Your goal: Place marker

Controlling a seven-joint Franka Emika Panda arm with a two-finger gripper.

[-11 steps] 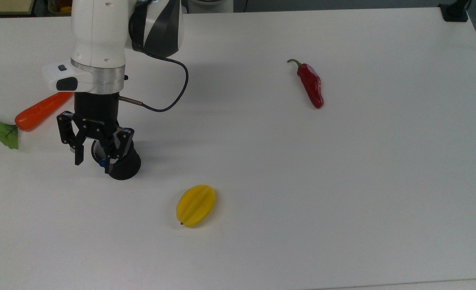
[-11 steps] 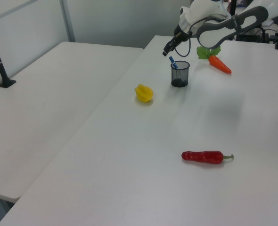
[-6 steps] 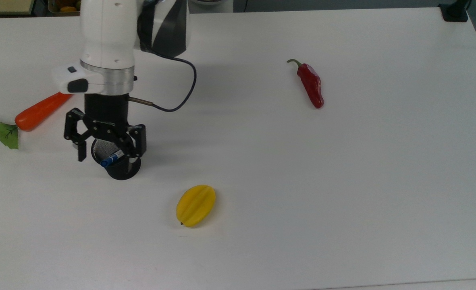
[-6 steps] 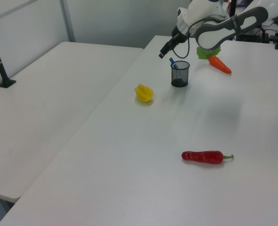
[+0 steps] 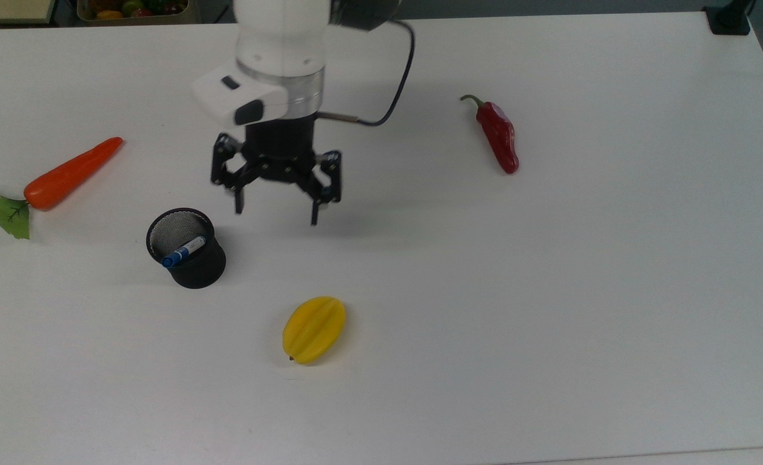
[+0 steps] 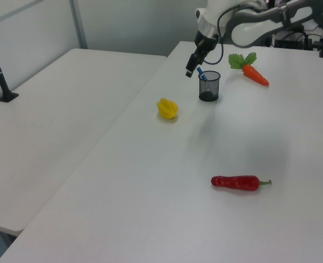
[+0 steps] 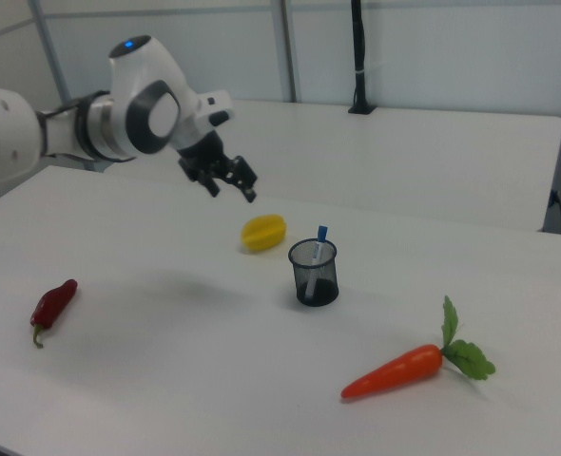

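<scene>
Marker [image 5: 183, 251] leaning inside the black mesh cup [image 5: 194, 261] on the table [image 5: 549, 290], blue cap poking above the rim. Tool [image 5: 276, 216] spread wide and empty, above the table to the top view's right of the cup, well apart from it.

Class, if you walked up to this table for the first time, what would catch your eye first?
The open gripper hanging empty above the white table, and beside it the black mesh cup with the marker leaning inside. Around them lie bright foods: carrot, yellow fruit, red chili.
</scene>
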